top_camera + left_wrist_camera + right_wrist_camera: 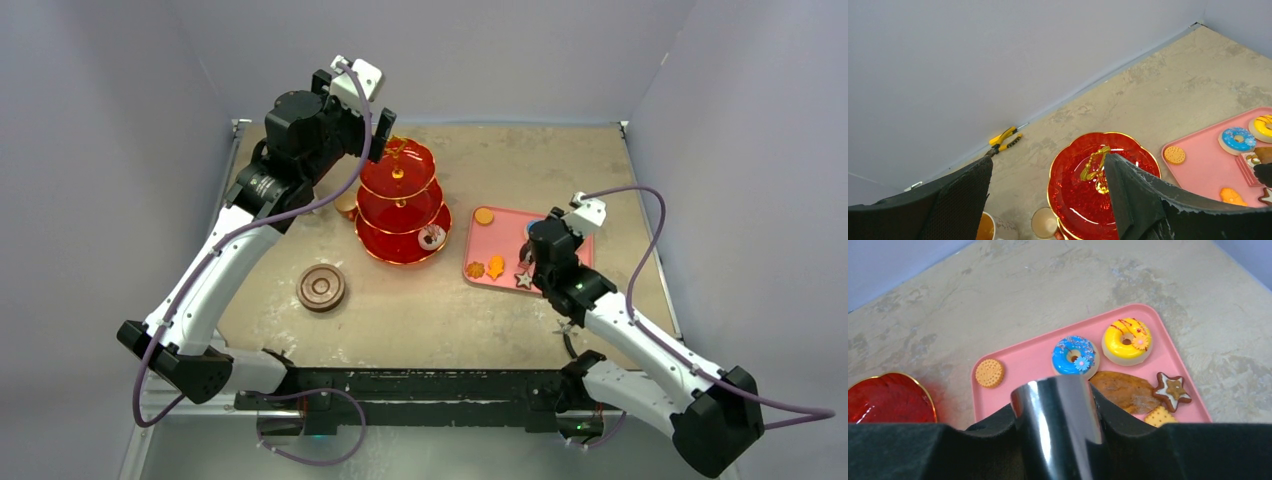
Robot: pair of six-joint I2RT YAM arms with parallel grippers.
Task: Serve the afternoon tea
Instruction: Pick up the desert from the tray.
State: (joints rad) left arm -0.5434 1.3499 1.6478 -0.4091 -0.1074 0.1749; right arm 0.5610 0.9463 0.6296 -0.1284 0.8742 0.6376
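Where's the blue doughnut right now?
In the right wrist view, the blue doughnut lies on the pink tray, between the round biscuit on its left and the yellow doughnut on its right.

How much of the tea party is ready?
Done: one pastry sits on the bottom tier of the red stand. In hand: the right fingers hold tongs over the pink tray, where the blue doughnut and more wait. The left fingers are open above the stand. To do: the saucers are bare.
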